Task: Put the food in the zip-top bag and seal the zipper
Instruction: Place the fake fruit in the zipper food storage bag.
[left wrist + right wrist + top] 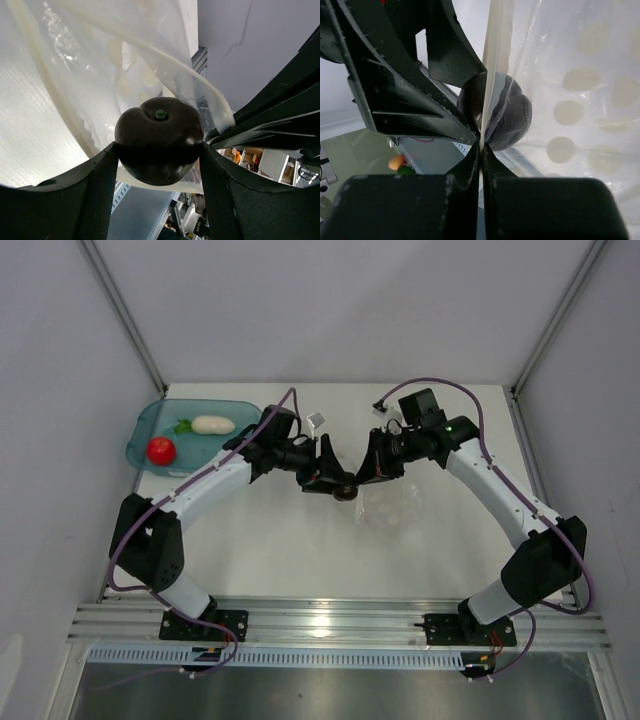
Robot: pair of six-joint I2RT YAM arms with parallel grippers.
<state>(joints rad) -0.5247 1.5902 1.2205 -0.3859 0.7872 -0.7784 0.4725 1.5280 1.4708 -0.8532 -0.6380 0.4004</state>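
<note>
While the likely slippery dark ball [159, 135] is pinched midway by the left jaws, the limp bag [60, 100] is clamped at its stiffer zipper [492, 65] by the right jaws.

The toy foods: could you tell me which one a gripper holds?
The dark round piece, in the left gripper; the red tomato and white radish lie in the teal tray.

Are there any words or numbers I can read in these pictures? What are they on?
No words or numbers can be read anywhere.
The clear bag has only pale round spots, no letters.
The dark round food and the teal tray are plain.
The boxes far behind in the left wrist view are too blurred to read.
</note>
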